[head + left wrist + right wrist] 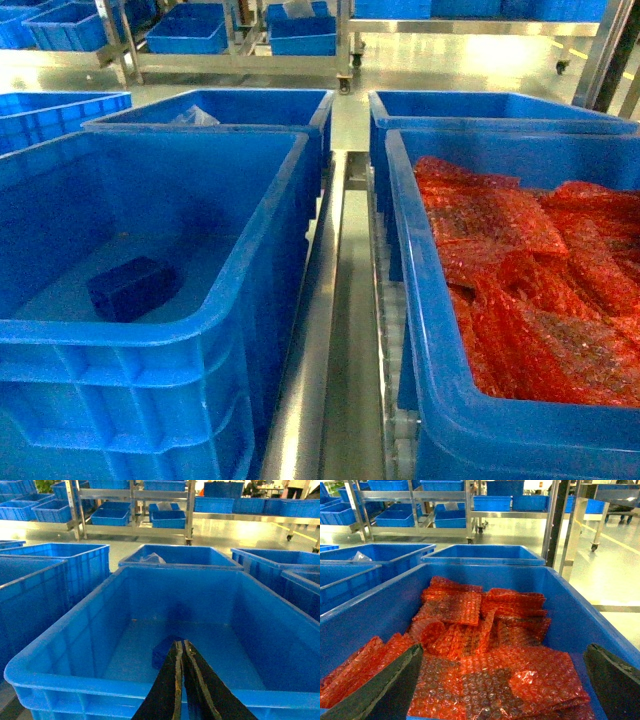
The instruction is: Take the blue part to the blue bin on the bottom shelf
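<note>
Blue bin (150, 330) at left; blue part (130, 287) flat on floor inside, near middle. Left gripper (181, 652) above near rim, clenched, grasping nothing. Steel rail (310, 390) right of bin. Further right, crate (570, 610) of red bags (480, 650); right gripper (502, 680) over them, spread wide. Beyond bin, glossy floor (450, 65), steel racks (235, 55) with blue trays (190, 30).

Blues on my left, reds on my right

I am looking at a dark navy blue part (130, 287) lying in a bright blue bin (255, 250); my left fingers (172, 680) are showing black, perhaps with pale worn edges, though the view is dim. The neighbouring blue crate (570, 610) is holding red bubble-textured bags (485, 645); silver racks (470, 510) are gleaming behind.
</note>
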